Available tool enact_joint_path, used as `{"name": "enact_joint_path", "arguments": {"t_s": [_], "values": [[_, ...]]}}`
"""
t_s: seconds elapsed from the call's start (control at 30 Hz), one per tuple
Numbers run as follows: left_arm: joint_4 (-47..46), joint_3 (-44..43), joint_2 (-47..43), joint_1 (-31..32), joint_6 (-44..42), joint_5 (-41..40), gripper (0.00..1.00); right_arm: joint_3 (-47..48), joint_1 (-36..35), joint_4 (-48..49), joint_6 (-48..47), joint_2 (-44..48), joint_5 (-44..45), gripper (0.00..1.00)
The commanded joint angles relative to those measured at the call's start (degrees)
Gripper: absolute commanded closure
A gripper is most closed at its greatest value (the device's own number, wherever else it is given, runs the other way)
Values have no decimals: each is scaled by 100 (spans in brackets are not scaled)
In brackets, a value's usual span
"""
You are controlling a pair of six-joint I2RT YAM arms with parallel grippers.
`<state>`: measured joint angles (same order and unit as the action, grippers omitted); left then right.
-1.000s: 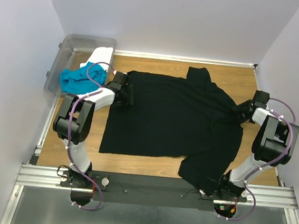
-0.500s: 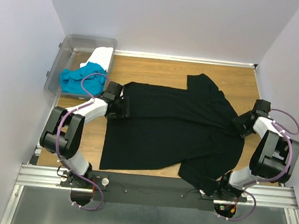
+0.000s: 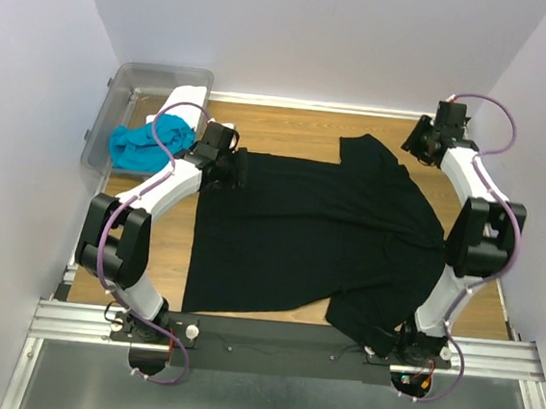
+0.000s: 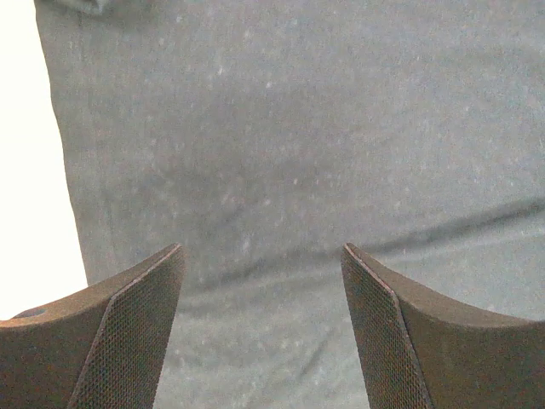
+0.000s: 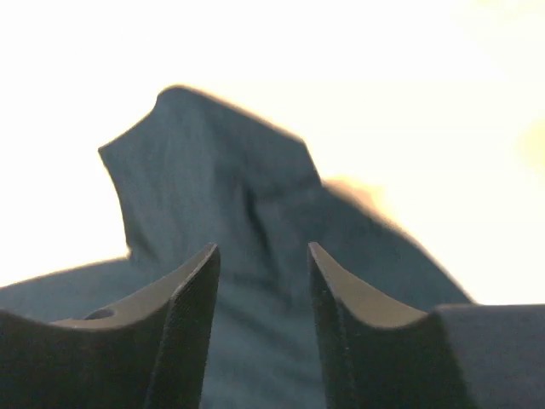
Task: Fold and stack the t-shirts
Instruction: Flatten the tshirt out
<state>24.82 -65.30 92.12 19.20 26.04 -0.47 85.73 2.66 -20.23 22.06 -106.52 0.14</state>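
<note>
Hovering with left fingers [image 4: 128, 332] wide apart and empty over the far-left corner of the black t-shirt [image 3: 319, 233] spread on the tabletop [image 3: 290, 129]. Poised far right with right fingers [image 5: 183, 315] part-open, holding nothing.

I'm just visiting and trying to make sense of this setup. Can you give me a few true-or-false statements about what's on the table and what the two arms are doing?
1. The black t-shirt lies spread out on the wooden table. True.
2. The turquoise shirt is folded on top of the black one. False: it is bunched up at the clear bin, far left.
3. The left gripper is over the black shirt's far left corner, jaws open. True.
4. The right gripper is clamped on a sleeve. False: it hangs off the shirt near the table's far right corner, jaws apart, holding nothing.
5. A white shirt lies at the bin too. True.
</note>
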Motion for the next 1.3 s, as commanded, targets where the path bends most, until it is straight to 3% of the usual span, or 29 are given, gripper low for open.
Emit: {"name": "enact_joint_path", "arguments": {"t_s": [0.0, 0.37, 0.77, 0.9, 0.93, 0.97, 1.1, 1.27], "values": [[6, -202, 298, 83, -214, -234, 18, 889, -2, 37, -694, -1078, -628, 52], [-30, 175, -9, 198, -222, -401, 18, 2333, -195, 54, -1029, -2689, -1192, 52], [-65, 412, -159, 207, -152, -392, 18, 2501, -450, 54, -1134, -3199, -1201, 53], [-91, 527, -246, 207, -143, -401, 18, 2378, -485, 54, -1195, -3156, -1122, 76], [-83, 562, -290, 207, -143, -401, 18, 2343, -520, 54, -1265, -3016, -1017, 90], [-91, 579, -317, 207, -135, -419, 18, 2273, -538, 54, -1310, -2945, -955, 95], [-135, 667, -405, 198, -108, -436, 18, 2045, -722, 45, -1591, -2445, -438, 100], [-170, 746, -449, 207, -56, -498, 18, 1289, -1266, 98, -1662, -1627, 1240, 97]]}}
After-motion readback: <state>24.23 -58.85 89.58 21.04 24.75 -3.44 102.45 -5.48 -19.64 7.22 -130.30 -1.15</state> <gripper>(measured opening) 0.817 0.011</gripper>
